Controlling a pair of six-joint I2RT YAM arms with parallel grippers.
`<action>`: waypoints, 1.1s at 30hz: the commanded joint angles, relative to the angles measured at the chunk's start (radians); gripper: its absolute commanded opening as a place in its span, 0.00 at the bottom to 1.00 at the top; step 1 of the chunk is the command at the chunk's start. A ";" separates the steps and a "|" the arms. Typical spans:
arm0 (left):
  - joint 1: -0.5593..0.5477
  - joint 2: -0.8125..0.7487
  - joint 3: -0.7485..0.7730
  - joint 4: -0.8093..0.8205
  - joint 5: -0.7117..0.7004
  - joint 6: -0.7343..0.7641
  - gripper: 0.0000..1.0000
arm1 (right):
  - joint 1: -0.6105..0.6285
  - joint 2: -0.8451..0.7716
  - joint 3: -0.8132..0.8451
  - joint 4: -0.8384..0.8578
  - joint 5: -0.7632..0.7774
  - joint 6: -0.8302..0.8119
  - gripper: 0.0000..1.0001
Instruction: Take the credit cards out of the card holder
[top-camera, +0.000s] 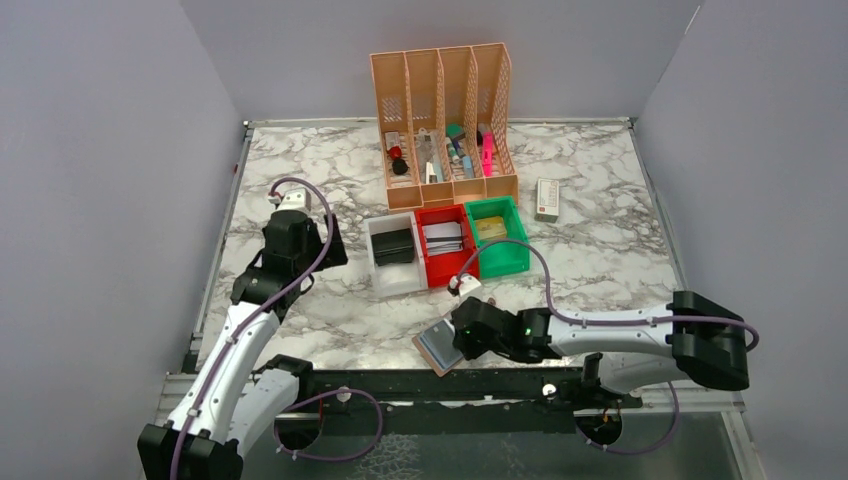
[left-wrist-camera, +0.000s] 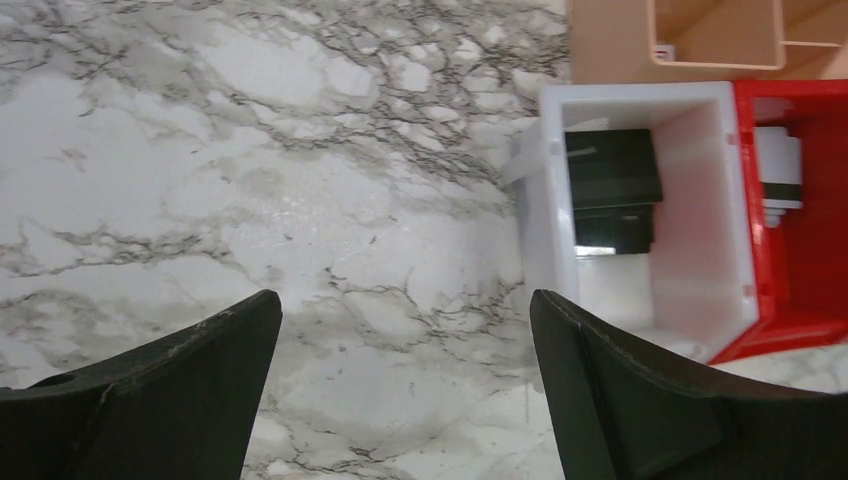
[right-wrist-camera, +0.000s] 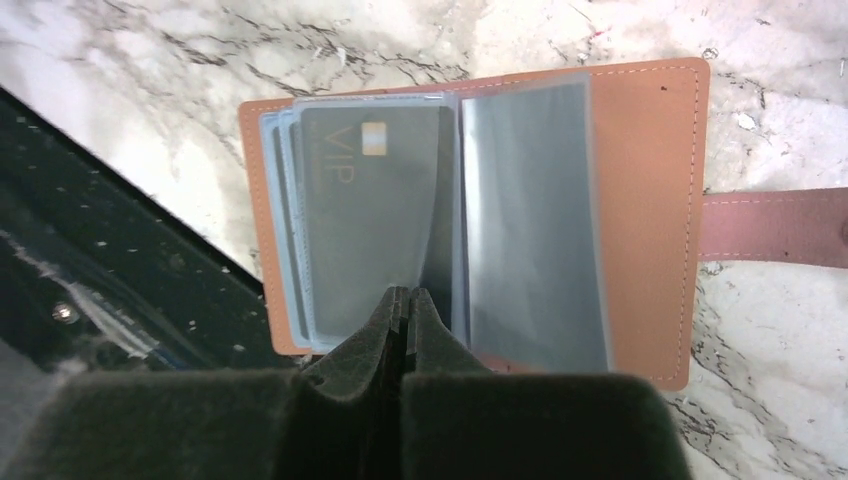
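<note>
The tan-brown card holder (right-wrist-camera: 650, 200) lies open at the table's near edge, its strap pointing right; it also shows in the top view (top-camera: 436, 347). Its clear sleeves hold several dark bluish credit cards, the top one marked VIP (right-wrist-camera: 375, 200). My right gripper (right-wrist-camera: 405, 296) is shut at the lower right corner of the VIP card's sleeve, which tilts up toward the fingers; in the top view this gripper (top-camera: 458, 342) is over the holder. My left gripper (left-wrist-camera: 405, 330) is open and empty above bare marble, left of the white bin; it also shows in the top view (top-camera: 330, 245).
White bin (top-camera: 395, 275) with a black case (left-wrist-camera: 610, 185), red bin (top-camera: 442, 272) with white cards, green bin (top-camera: 500, 262). An orange file organizer (top-camera: 445, 100) stands behind them. A small white box (top-camera: 547, 200) lies to the right. The holder overhangs the dark front rail (right-wrist-camera: 90, 250).
</note>
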 joint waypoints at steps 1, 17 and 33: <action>0.003 -0.066 -0.026 0.083 0.252 -0.029 0.96 | 0.003 -0.075 -0.019 0.078 -0.030 0.024 0.01; -0.403 -0.091 -0.147 0.129 0.223 -0.292 0.90 | -0.021 0.084 0.103 -0.047 0.004 -0.050 0.57; -0.577 -0.110 -0.267 0.191 0.029 -0.473 0.90 | 0.010 0.241 0.175 -0.147 0.097 -0.024 0.09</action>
